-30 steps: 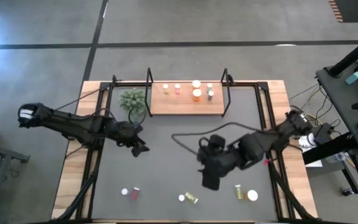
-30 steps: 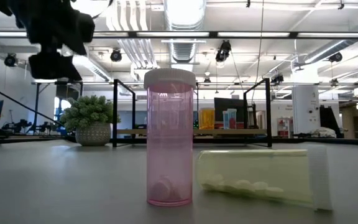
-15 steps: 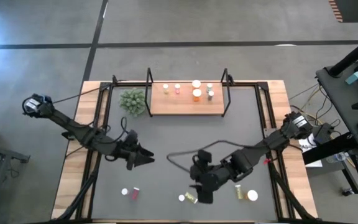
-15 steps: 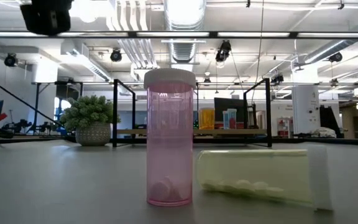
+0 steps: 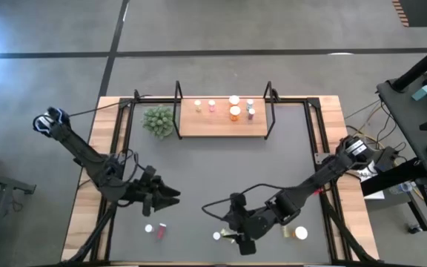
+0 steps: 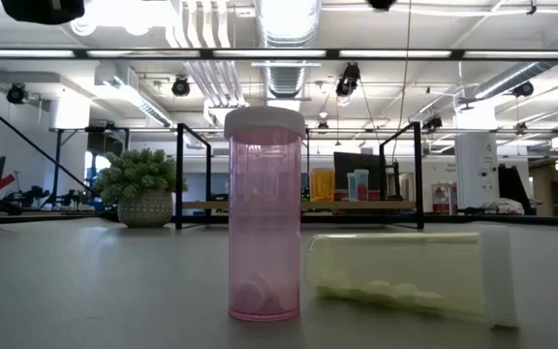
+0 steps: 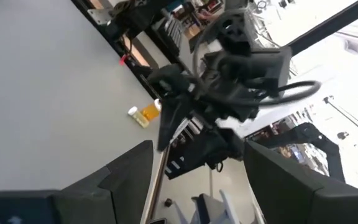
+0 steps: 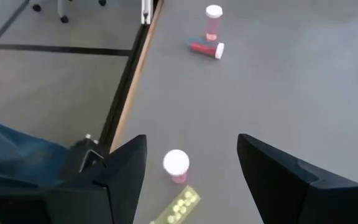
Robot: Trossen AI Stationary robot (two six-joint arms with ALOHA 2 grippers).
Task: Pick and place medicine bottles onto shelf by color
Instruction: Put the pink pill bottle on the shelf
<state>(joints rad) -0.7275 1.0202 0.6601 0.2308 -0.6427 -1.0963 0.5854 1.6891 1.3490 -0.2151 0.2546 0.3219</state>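
Near the table's front edge, a pink bottle with a white cap (image 8: 176,165) stands upright beside a yellow-green bottle (image 8: 176,209) lying on its side; the low view shows them as the pink bottle (image 6: 264,242) and the yellow-green bottle (image 6: 405,276). My right gripper (image 5: 242,241) hovers open above this pair, its fingers either side of the pink bottle in the right wrist view, touching nothing. My left gripper (image 5: 170,197) is open over the mat at front left. The shelf (image 5: 222,124) at the back carries several bottles (image 5: 234,113).
Another pink bottle (image 8: 214,22) stands next to a red one lying down (image 8: 207,48) at front left. A yellow-green bottle (image 5: 284,230) and a white-capped one (image 5: 301,233) sit at front right. A small plant (image 5: 159,120) stands left of the shelf.
My right gripper has come down and toward the near edge, ending over the pink and yellow-green pair. My left gripper has moved toward the near edge and swung round to point toward the table's right.
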